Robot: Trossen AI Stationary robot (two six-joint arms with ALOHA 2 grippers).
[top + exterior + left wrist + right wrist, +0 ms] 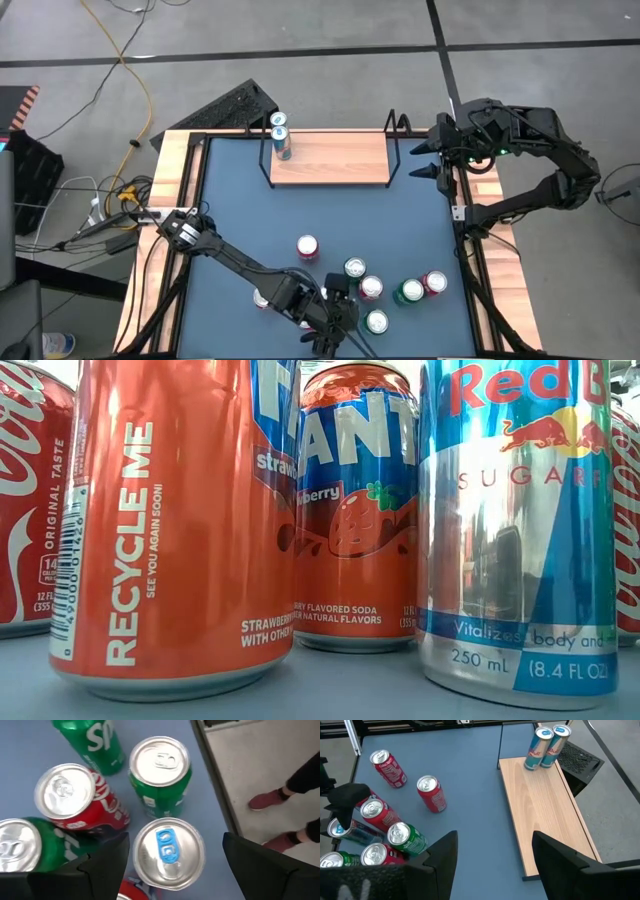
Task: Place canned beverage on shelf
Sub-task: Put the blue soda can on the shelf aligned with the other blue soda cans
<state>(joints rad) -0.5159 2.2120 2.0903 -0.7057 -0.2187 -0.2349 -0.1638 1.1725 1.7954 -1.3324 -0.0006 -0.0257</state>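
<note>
While your left gripper (170,865) hovers, fingers apart, over a blue-tabbed can (169,851) at six o'clock — nothing gripped — two cans (280,135) stand on the shelf (335,158) at twelve; right gripper (432,160) waits spread, empty.

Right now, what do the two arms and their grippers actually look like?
Both arms are dark, jointed links. The left arm carries a white label near its base and ends in the left gripper with flat black fingers. The right gripper is black too, a green light glowing behind it.
</note>
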